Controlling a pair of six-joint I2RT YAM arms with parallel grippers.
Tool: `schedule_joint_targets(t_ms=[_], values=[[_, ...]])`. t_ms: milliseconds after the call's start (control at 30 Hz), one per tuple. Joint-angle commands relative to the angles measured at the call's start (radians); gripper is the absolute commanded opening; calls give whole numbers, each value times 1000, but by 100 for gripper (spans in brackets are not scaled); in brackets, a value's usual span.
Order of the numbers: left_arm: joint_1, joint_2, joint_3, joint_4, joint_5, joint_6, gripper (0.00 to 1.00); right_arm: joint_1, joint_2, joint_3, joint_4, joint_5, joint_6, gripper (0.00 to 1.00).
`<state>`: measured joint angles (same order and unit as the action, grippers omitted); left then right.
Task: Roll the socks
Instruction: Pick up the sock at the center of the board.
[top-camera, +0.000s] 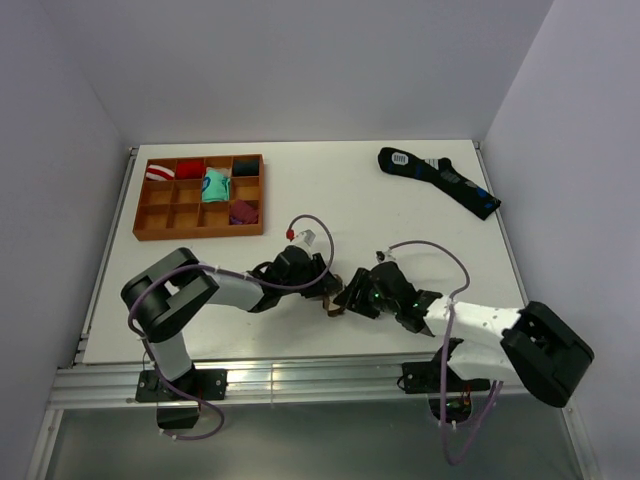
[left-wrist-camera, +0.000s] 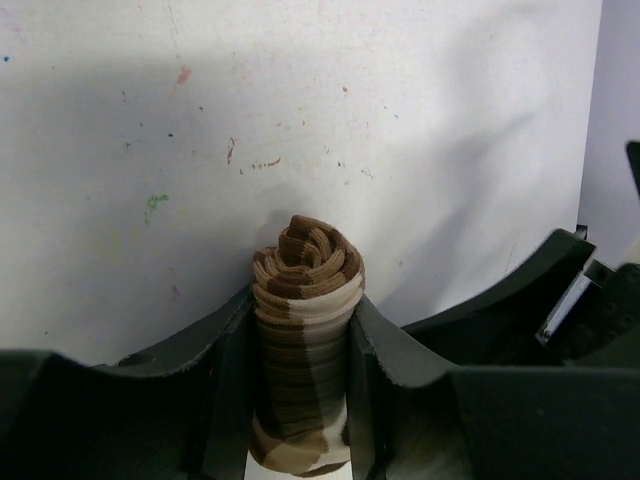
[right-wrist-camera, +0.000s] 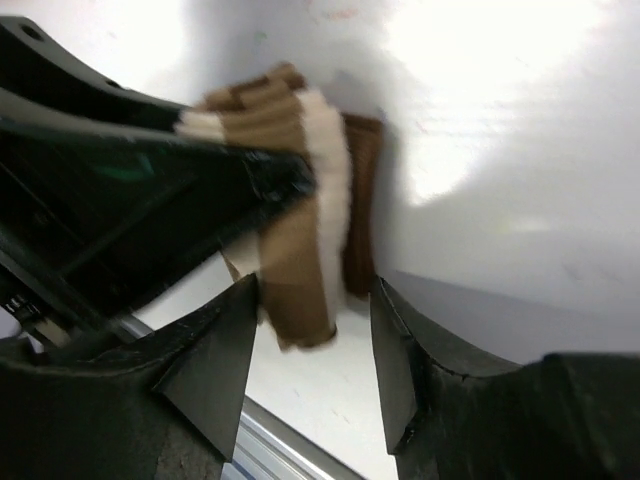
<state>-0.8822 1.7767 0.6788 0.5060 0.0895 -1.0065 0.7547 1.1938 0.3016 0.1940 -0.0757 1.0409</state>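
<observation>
Two robot arms are mounted at the near edge of a white tabletop (top-camera: 350, 200), and their grippers meet just in front of them, near the middle of that edge. The left gripper (left-wrist-camera: 303, 305) is clamped on the socks (left-wrist-camera: 302, 350). They form a tight brown and cream striped roll, with the spiral end poking out past the fingertips. The right gripper (right-wrist-camera: 315, 290) comes in from the other side. Its two fingers stand apart around the same roll, with a gap showing on the right finger's side. Farther back, by the far left corner, is a wooden tray (top-camera: 198, 236) with compartments holding small red, teal and purple bundles. A black sock with blue marks (top-camera: 440, 180) lies flat near the far right corner.
</observation>
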Motion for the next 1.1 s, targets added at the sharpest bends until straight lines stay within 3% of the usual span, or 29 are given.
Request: schedule_joint_targets(t_ms=[0,167,333,733,833,1067], values=[[-1,58,-53,-397,-85,78,0,18,-103,11,-353,60,-67,56],[2,36,-33,-446,-85,94,0,18,-284,77,-531,152,-84,59],[2,-11,-12,-503,-129,106,0,18,-393,122,-607,206,-88,59],[40,-301,62,-675,-149,158,0,18,-445,189,-674,271,-140,59],[125,-429,100,-745,-165,178,0,18,-451,209,-689,284,-168,59],[359,-534,220,-847,-194,177,0,18,-418,241,-671,295,-206,59]])
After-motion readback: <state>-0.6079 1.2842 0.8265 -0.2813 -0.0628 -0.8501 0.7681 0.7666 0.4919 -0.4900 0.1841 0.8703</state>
